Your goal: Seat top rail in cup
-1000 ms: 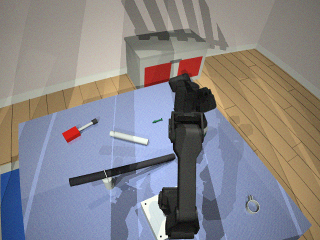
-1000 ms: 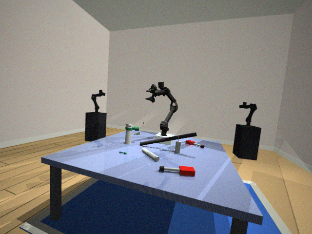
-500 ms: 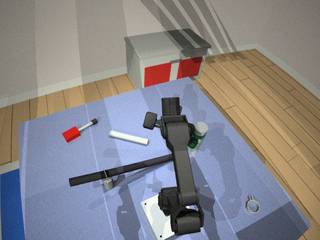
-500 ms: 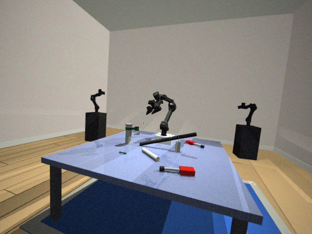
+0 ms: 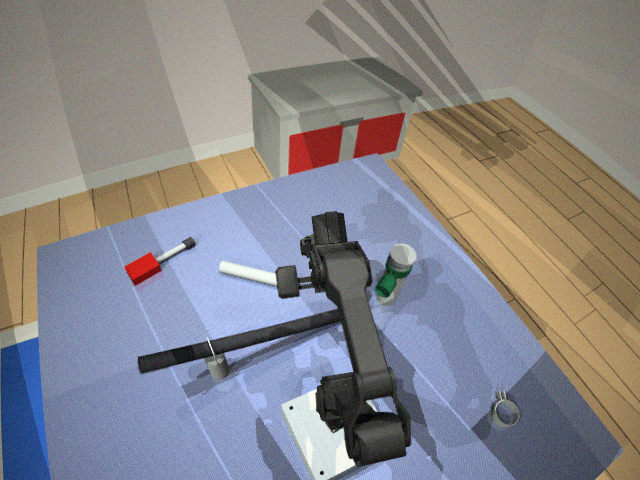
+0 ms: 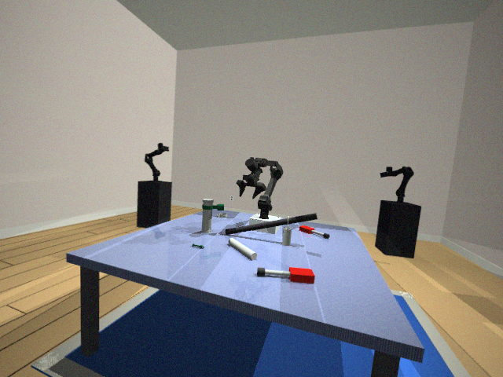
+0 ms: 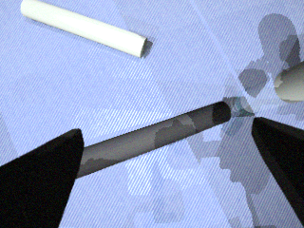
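Observation:
The dark rail (image 5: 268, 333) (image 6: 259, 226) (image 7: 142, 139) slants through the wire loop (image 5: 210, 347) on the short grey post (image 5: 217, 367) (image 6: 286, 237). Its far end is raised; its near end is low at the table, beside the big post (image 5: 390, 296) (image 6: 207, 221). The green cup (image 5: 386, 284) (image 6: 219, 207) hangs on the green band (image 5: 399, 273) (image 6: 207, 207) just under the post's pale cap, well above the rail's low end and apart from it. My gripper (image 6: 247, 196) (image 7: 167, 130) is open and empty, above the rail, pointing down with its fingers wide apart. My arm hides part of the low end in the top view.
A white tube (image 5: 248, 273) (image 6: 242, 248) (image 7: 85, 28) lies beside the rail. A red-ended tool (image 5: 143, 268) (image 6: 301, 275), another red one (image 6: 306, 229), a small green piece (image 6: 198, 246) and a loose grey ring (image 5: 505, 413) (image 6: 222, 214) also lie on the table.

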### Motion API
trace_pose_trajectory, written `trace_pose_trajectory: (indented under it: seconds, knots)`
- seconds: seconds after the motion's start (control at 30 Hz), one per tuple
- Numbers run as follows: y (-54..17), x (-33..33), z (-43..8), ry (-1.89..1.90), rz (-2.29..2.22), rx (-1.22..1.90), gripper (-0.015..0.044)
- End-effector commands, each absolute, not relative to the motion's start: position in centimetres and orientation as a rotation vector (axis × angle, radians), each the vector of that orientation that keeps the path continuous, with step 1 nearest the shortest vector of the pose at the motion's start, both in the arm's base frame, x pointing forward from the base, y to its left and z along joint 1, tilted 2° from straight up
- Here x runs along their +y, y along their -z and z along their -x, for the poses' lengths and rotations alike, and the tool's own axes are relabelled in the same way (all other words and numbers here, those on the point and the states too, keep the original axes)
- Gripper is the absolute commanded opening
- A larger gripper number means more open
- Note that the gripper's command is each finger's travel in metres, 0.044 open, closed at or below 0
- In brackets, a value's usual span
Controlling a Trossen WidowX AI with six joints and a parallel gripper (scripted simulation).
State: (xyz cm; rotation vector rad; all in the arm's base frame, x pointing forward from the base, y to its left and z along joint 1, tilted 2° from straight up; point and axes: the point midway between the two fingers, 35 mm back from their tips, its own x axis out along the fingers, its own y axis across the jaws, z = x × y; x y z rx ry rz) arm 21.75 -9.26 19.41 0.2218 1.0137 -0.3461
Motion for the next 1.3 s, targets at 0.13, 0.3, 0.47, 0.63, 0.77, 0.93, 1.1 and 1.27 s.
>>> trace_pose_trajectory:
  seconds: [0.13,0.3,0.47,0.63,0.77,0.93,1.1,1.27]
  knots:
    - [-19.0,-10.8,-21.6,0.198,0.001,1.111,0.0440]
    - [-18.9,-13.5,-21.4,-0.038,0.306,1.201,0.0440]
    - [-18.5,-16.5,-20.7,-0.302,0.587,1.232,0.0440]
    - [-18.1,-19.4,-19.7,-0.505,0.750,1.223,0.0440]
    - [-17.8,-21.3,-18.8,-0.611,0.814,1.199,0.0440]
    - [-17.4,-22.9,-17.9,-0.748,0.933,1.145,0.0440]
    - [-17.1,-24.5,-16.9,-0.878,1.055,1.072,0.0440]
    - [-16.7,-25.8,-15.9,-1.002,1.188,0.982,0.0440]
